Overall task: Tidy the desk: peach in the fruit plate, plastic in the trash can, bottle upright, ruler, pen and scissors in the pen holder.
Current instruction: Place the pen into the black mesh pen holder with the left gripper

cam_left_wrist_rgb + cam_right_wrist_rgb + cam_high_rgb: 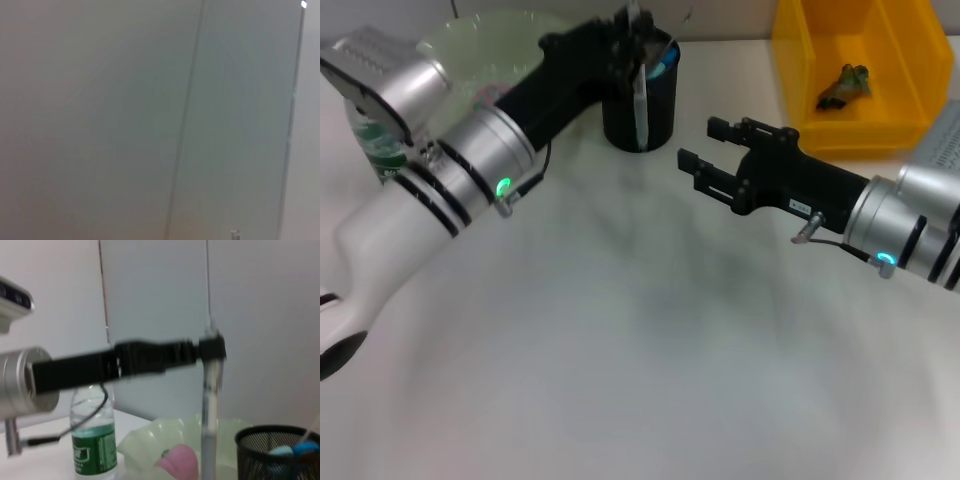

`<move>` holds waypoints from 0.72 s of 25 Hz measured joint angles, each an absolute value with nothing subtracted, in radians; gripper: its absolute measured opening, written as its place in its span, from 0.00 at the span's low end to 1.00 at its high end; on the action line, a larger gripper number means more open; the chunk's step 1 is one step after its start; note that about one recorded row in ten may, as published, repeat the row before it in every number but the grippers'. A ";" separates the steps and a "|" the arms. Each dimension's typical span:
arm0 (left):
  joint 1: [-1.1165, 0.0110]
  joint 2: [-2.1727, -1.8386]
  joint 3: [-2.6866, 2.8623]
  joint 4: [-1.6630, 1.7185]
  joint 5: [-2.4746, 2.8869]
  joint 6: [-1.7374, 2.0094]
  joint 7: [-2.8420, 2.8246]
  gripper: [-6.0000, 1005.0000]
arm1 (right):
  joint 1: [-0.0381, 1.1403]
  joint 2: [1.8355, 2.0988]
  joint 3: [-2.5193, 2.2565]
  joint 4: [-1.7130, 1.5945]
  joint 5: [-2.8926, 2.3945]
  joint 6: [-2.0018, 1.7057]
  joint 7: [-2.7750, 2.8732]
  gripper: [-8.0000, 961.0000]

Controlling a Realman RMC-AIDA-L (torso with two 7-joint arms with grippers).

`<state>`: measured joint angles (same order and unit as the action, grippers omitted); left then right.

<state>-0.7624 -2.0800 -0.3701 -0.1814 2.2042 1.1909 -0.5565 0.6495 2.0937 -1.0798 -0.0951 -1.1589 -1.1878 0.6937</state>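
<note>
My left gripper (634, 35) is shut on a pen and holds it upright at the black mesh pen holder (660, 112). The pen hangs across the holder's near wall; its lower end is hard to place. From the right wrist view the pen (210, 415) hangs just beside the holder (272, 460). Blue scissor handles (666, 58) stick out of the holder. The peach (177, 462) lies in the green plate (470, 45). The bottle (93, 440) stands upright. My right gripper (706, 146) is open and empty, right of the holder above the table.
A yellow bin (900, 110) at the back right holds crumpled plastic (845, 85). My left arm (470, 150) spans the table's left side and partly hides the bottle (375, 140). The left wrist view shows only a plain wall.
</note>
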 joint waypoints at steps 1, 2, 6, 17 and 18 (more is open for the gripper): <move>-0.766 -2.080 -0.395 -0.192 2.204 1.186 -0.541 0.15 | 0.643 2.094 -1.080 -0.095 -1.158 -1.181 0.694 0.61; -0.770 -2.080 -0.431 -0.209 2.206 1.177 -0.516 0.15 | 0.640 2.094 -1.080 -0.095 -1.158 -1.177 0.694 0.61; -0.789 -2.080 -0.538 -0.268 2.208 1.108 -0.426 0.15 | 0.633 2.094 -1.080 -0.083 -1.158 -1.156 0.693 0.61; -0.853 -2.080 -0.723 -0.309 2.202 0.912 -0.286 0.15 | 0.607 2.094 -1.084 -0.063 -1.158 -1.160 0.693 0.61; -0.858 -2.080 -0.731 -0.306 2.203 0.894 -0.273 0.16 | 0.606 2.094 -1.084 -0.063 -1.158 -1.161 0.693 0.61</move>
<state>-0.8580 -2.0800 -0.7310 -0.3056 2.2026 0.8939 -0.2726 0.6055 2.0938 -1.0838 -0.0630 -1.1580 -1.1608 0.6932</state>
